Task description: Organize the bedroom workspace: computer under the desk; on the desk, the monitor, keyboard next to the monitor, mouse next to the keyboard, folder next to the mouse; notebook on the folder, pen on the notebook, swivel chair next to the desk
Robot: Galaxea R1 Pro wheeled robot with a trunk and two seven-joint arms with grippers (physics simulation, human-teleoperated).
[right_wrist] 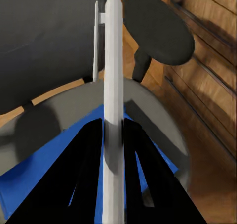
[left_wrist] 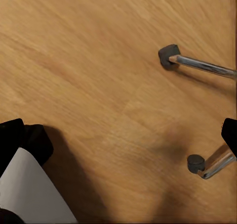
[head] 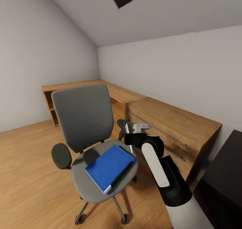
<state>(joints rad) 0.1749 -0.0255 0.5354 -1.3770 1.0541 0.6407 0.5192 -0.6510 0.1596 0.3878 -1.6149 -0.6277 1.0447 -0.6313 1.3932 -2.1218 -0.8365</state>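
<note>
A bare grey-walled room with a wood floor [head: 23, 155] and a low light-wood dresser [head: 168, 121] along the walls fills the head view; the black table [head: 225, 175] shows at the lower right edge. The swivel chair [head: 84, 118] stands centre-left, with the blue folder [head: 109, 166] flat on its seat, a dark strip along its right edge. The right claw [right_wrist: 112, 135] hovers over the seat's right side, closed on a slim white pen [right_wrist: 112, 61]. The left claw I cannot tell; its wrist view looks down on floor and chair casters [left_wrist: 169, 55]. Risks: the pen slipping out, or the arm nudging the chair so it rolls away.
</note>
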